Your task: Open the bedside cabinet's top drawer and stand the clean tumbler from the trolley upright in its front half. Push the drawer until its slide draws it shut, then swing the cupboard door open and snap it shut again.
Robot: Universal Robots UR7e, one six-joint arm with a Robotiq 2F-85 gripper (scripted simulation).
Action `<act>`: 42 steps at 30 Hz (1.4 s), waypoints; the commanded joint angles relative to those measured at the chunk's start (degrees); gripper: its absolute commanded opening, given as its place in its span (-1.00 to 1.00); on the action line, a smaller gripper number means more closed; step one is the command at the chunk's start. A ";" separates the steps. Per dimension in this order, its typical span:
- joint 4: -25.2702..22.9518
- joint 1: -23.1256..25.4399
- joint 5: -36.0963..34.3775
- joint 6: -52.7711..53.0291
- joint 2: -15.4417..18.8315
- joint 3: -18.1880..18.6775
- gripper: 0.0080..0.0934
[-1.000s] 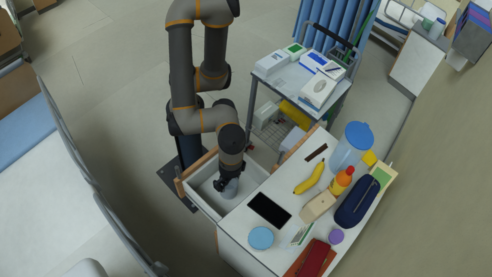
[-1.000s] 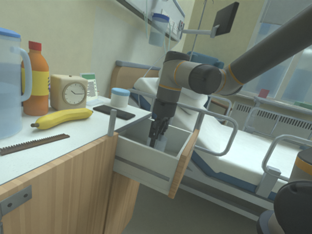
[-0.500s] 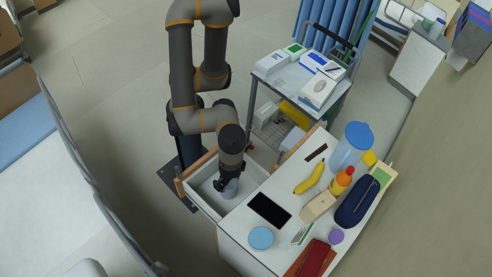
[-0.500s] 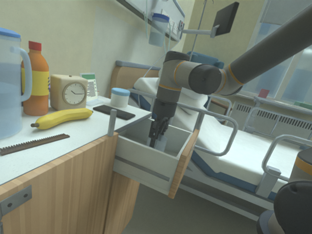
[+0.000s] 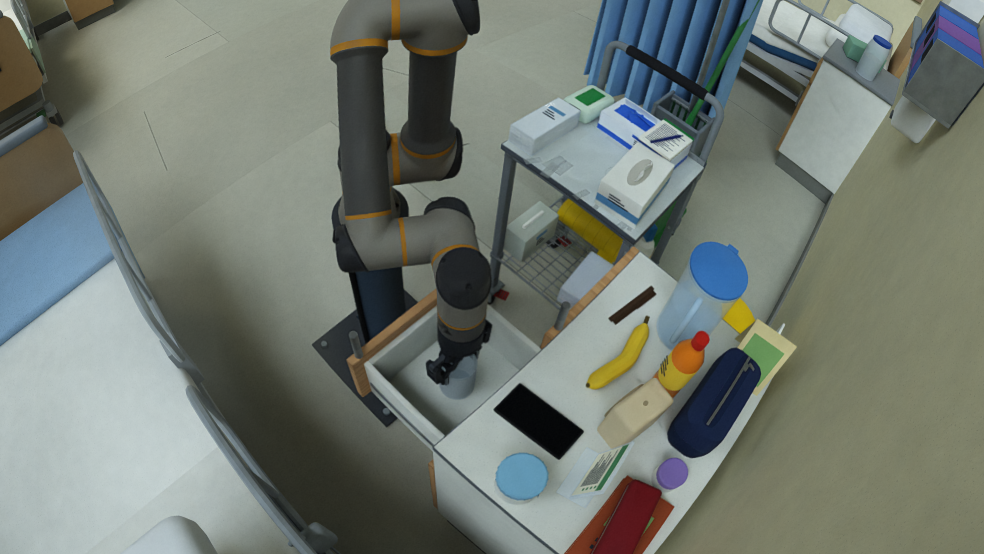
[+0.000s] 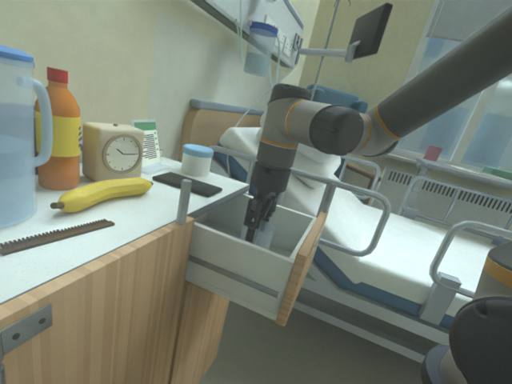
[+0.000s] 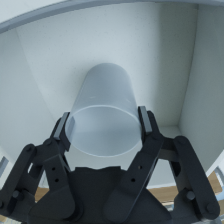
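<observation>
The clear pale tumbler (image 7: 104,119) (image 5: 458,382) (image 6: 263,235) stands upright inside the bedside cabinet's top drawer (image 5: 441,365) (image 6: 252,244), which is pulled out, its wooden front panel (image 6: 300,264) toward the bed. The drawer's white floor and walls surround the tumbler, and its lower part is hidden by the drawer side in the second side camera. My gripper (image 7: 104,121) (image 5: 447,368) (image 6: 256,223) reaches straight down into the drawer and grips the tumbler at its rim.
Behind the drawer stands the trolley (image 5: 606,158) with boxes on top. The cabinet top (image 5: 606,399) holds a phone (image 5: 538,420), banana (image 5: 620,358), jug (image 5: 702,296), orange bottle (image 5: 682,361), clock (image 6: 112,151) and comb (image 6: 53,235). The bed rail (image 6: 355,206) runs close beside the drawer front.
</observation>
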 commanded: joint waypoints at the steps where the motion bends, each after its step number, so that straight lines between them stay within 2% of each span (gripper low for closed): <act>1: -0.01 0.00 0.00 0.00 -0.01 -0.01 -0.38; 30: -0.01 0.00 0.00 0.00 0.00 0.00 0.98; 42: 0.04 0.00 0.00 0.00 -0.05 -0.03 0.99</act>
